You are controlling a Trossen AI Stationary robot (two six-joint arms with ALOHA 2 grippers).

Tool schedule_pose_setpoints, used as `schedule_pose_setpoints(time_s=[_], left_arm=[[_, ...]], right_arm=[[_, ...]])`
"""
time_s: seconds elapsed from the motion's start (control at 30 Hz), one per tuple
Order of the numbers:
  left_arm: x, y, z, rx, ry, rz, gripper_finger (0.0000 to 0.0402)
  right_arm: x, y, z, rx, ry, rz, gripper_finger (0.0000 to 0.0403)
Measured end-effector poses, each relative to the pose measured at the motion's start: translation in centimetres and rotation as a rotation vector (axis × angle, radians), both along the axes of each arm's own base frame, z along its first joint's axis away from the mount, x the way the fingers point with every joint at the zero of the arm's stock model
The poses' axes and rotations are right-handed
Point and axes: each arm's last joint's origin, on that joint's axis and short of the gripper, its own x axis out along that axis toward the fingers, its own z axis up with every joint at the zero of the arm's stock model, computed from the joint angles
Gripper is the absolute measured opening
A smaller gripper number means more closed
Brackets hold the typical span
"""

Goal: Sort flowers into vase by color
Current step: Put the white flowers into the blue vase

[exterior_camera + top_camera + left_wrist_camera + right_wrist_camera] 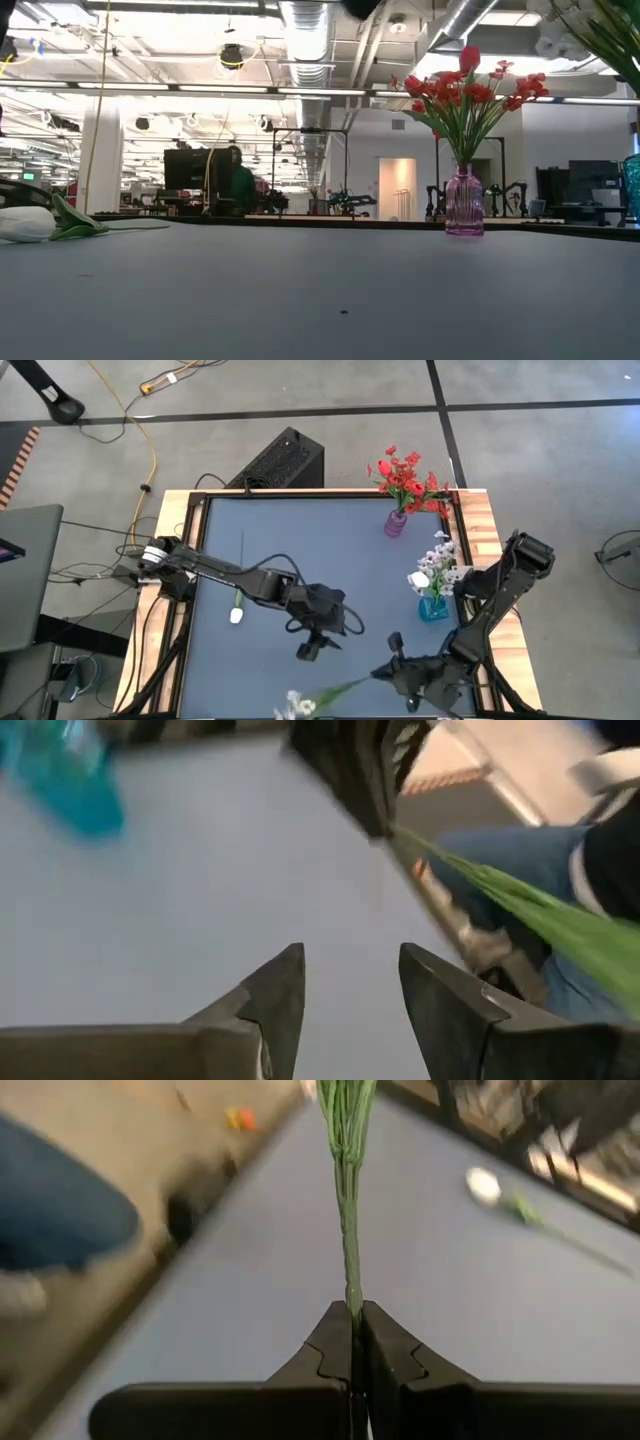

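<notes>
A white small-blossom spray (300,705) hangs over the near edge of the table (330,550), its thin green stem (348,1210) clamped between the closed fingers of the right pincer (392,672), with the blossoms pointing away from that arm. The left pincer (312,648) sits just beside it near the middle of the table, its fingers (280,995) parted and holding nothing (the stem passes ahead of them in the left wrist view, apart from them). A white tulip (237,612) lies flat on the table on the left side, well apart from both pincers. At the far right corner a purple vase (396,523) stands upright holding red flowers (408,480), and nearer along the right edge a blue vase (434,606) holds white flowers (436,565). Beyond the table, the low view shows a person (238,185) in a dark green top.
</notes>
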Motion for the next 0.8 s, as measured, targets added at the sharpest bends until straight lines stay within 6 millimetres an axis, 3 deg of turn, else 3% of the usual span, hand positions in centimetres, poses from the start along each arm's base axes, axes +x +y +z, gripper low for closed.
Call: schedule_pose_setpoints(time_s=[0.1, 0.2, 0.3, 0.47, 0.6, 0.8], left_arm=[[0.3, -0.4, -0.4, 0.007, -0.130, -0.059, 0.0148], [0.2, -0.2, -2.2, -0.001, -0.170, -0.055, 0.0142], [0.1, -0.3, -3.4, -0.078, -0.336, -0.042, 0.0136], [-1.3, -1.1, -3.6, -0.196, -0.675, -0.071, 0.0128], [-2.0, -2.0, -3.6, -0.095, -0.814, -0.029, 0.0126], [-2.4, -3.0, -2.9, 0.038, -0.931, 0.057, 0.0126]], right_arm=[[-0.2, 0.8, 0.4, 0.075, -0.111, 0.114, 0.0032], [-0.6, 1.2, 1.0, 0.105, -0.244, 0.173, 0.0032], [-0.7, 1.0, 1.5, 0.149, -0.382, 0.190, 0.0032], [-0.9, -0.8, 1.4, 0.239, -0.564, 0.136, 0.0032], [0.0, -3.0, 1.9, 0.344, -0.682, 0.037, 0.0032], [2.4, -5.7, 1.7, 0.378, -0.687, -0.072, 0.0032]])
